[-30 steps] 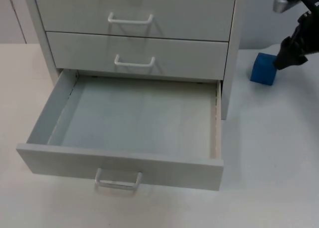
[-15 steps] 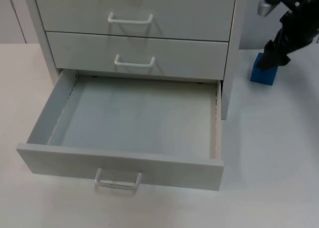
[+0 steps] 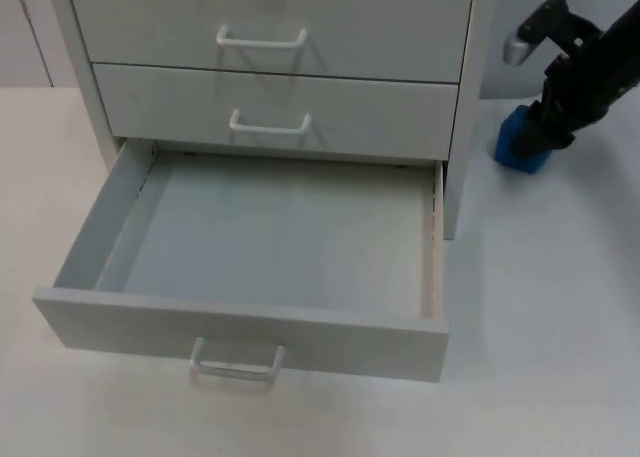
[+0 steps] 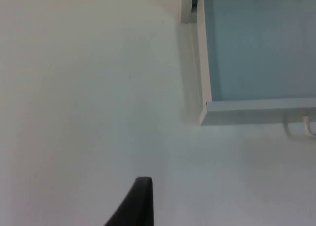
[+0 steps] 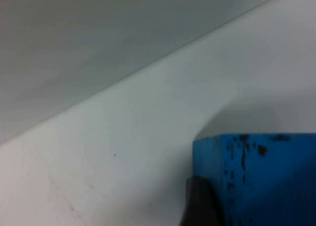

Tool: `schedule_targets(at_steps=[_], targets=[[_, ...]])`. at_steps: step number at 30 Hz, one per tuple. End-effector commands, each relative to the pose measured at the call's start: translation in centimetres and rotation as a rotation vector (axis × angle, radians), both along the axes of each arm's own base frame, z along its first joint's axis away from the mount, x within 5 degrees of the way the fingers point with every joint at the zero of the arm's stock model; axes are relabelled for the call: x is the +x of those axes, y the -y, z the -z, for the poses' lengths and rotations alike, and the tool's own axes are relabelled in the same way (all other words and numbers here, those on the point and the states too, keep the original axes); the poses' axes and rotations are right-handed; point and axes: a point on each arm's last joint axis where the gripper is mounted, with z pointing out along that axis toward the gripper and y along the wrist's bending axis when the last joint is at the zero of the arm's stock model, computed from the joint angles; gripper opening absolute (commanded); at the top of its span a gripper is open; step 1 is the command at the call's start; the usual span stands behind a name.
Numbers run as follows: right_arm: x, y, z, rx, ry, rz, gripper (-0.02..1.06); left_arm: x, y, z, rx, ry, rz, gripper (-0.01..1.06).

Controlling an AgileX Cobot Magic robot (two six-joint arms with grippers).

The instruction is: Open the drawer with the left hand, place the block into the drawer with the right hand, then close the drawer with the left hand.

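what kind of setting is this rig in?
Likely a lab test bench, not a home: a bare white table, a small grey drawer cabinet with its bottom drawer open, and a lone blue block under the right gripper.

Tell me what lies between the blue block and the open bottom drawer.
In the top view, the cabinet's right side panel and bare white table separate the blue block, under the right gripper, from the open drawer.
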Motion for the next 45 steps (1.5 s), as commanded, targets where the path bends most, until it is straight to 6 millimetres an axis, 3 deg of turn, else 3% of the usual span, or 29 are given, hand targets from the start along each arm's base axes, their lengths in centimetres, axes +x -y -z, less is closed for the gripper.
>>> schedule_targets(at_steps=[1,7,10,15,19,20,23,25,26,29,30,35,36,41,45], targets=[[0.3,0.1,-1.7,0.026,0.039,0.031,0.00,-0.2,-0.1,0.1,0.006,-0.002,-0.004,1.05],[-1.3,0.5,-4.9,-0.011,-0.076,0.037,0.00,-0.2,-0.1,0.1,0.005,-0.009,-0.002,1.05],[-2.5,2.1,-7.3,0.003,-0.180,0.127,0.00,-0.2,0.0,0.2,0.005,-0.016,-0.001,1.05],[-4.6,4.9,-9.1,0.036,-0.289,0.228,0.00,-0.2,0.0,0.2,0.005,-0.016,-0.001,1.05],[-8.2,8.1,-11.0,0.063,-0.274,0.368,0.00,-0.2,0.0,0.2,0.005,-0.016,-0.001,1.05],[-8.2,8.1,-11.0,0.063,-0.274,0.368,0.00,-0.2,0.0,0.2,0.005,-0.016,-0.001,1.05],[-12.1,9.0,-12.6,0.071,-0.213,0.457,0.00,-0.2,0.0,0.2,0.005,-0.016,-0.001,1.05],[-15.9,9.0,-14.1,0.104,-0.146,0.543,0.00,-0.2,0.0,0.2,0.003,-0.016,-0.001,1.05],[-15.9,9.0,-14.1,0.104,-0.146,0.543,0.00,-0.2,0.0,0.2,0.003,-0.016,-0.001,1.05],[-19.9,8.4,-15.2,0.189,-0.109,0.671,0.00,-0.2,0.0,0.1,0.003,-0.014,-0.001,1.05],[-19.9,8.4,-15.2,0.189,-0.109,0.671,0.00,-0.2,0.0,0.1,0.003,-0.014,-0.001,1.05],[-25.3,7.9,-16.6,0.276,-0.052,0.779,0.00,-0.2,0.0,0.1,0.001,-0.015,-0.001,1.05],[-25.3,7.9,-16.6,0.276,-0.052,0.779,0.00,-0.2,0.0,0.1,0.001,-0.015,-0.001,1.05],[-29.0,8.1,-16.7,0.312,-0.017,0.871,0.00,-0.2,0.0,0.2,0.001,-0.017,0.000,1.05],[-30.3,8.3,-16.5,0.279,-0.041,0.912,0.00,-0.2,0.0,0.1,0.001,-0.015,-0.001,1.05]])
